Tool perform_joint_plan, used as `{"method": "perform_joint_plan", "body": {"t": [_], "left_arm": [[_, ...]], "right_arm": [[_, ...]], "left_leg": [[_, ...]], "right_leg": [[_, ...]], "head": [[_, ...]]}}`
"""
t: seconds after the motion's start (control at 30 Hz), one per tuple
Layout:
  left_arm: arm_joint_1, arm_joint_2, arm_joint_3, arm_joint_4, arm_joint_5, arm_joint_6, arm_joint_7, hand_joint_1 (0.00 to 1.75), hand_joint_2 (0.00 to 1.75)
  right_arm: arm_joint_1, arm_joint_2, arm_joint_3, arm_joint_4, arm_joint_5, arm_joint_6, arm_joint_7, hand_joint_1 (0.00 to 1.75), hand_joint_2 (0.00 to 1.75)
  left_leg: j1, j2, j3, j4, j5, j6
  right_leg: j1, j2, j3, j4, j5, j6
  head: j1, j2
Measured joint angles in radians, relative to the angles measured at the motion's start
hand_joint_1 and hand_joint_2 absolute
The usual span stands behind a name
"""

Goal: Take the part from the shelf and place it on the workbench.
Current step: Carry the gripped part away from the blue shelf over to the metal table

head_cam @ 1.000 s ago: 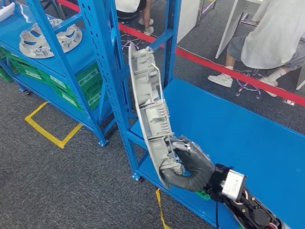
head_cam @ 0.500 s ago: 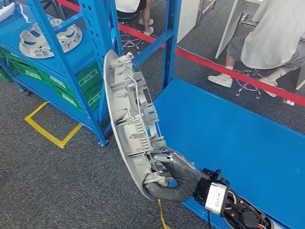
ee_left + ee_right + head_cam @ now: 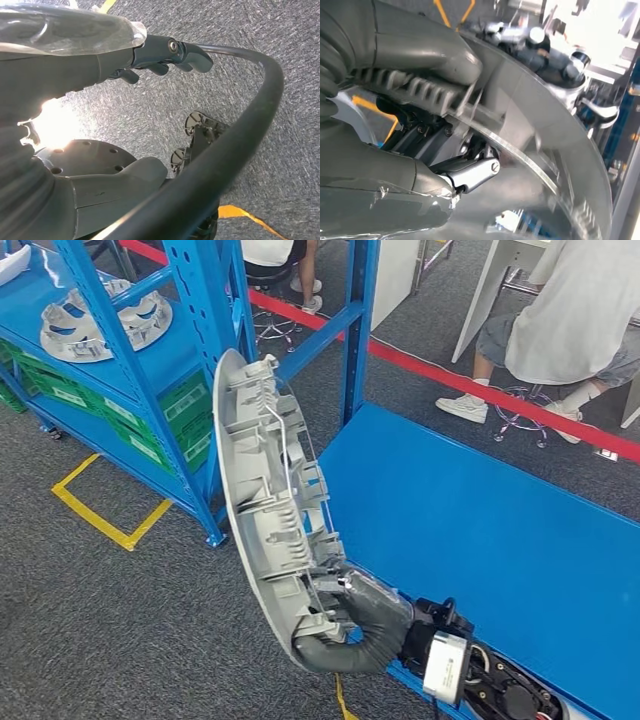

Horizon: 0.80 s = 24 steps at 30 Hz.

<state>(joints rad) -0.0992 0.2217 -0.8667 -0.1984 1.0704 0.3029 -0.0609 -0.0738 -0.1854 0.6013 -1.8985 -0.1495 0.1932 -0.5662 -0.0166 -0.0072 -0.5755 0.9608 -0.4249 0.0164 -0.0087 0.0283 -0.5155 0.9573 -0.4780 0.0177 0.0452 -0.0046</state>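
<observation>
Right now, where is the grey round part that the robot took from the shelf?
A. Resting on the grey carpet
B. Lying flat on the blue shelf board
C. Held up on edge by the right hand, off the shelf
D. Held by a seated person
C: in the head view the right hand grips the lower rim of the grey round part, which stands tilted on edge in the air beside the blue shelf board, touching neither it nor the carpet.

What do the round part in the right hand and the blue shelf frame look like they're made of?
Round part: looks like moulded plastic in matt silver-grey, going by the thin ribs and clips on its back, though painted metal can't be excluded. Shelf frame: apparently steel, glossy blue paint, with punched rows of holes. The right hand grips the part's rim.
</observation>
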Motion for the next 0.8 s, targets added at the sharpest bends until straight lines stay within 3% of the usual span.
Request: {"method": "perform_joint_plan", "body": {"t": [0.2, 0.8], "left_arm": [[0.0, 0.0, 0.0, 0.0, -0.001, 0.0, -0.003, 0.0, 1.75], [0.0, 0.0, 0.0, 0.0, -0.003, -0.002, -0.003, 0.0, 1.75]], "right_arm": [[-0.035, 0.027, 0.065, 0.026, -0.027, 0.057, 0.007, 1.75, 1.75], [-0.115, 0.061, 0.187, 0.106, -0.083, 0.079, 0.027, 1.75, 1.75]], "left_leg": [[0.0, 0.0, 0.0, 0.0, 0.0, 0.0], [0.0, 0.0, 0.0, 0.0, 0.0, 0.0]], "right_leg": [[0.0, 0.0, 0.0, 0.0, 0.0, 0.0], [0.0, 0.0, 0.0, 0.0, 0.0, 0.0]], "head": [[0.0, 0.0], [0.0, 0.0]]}}
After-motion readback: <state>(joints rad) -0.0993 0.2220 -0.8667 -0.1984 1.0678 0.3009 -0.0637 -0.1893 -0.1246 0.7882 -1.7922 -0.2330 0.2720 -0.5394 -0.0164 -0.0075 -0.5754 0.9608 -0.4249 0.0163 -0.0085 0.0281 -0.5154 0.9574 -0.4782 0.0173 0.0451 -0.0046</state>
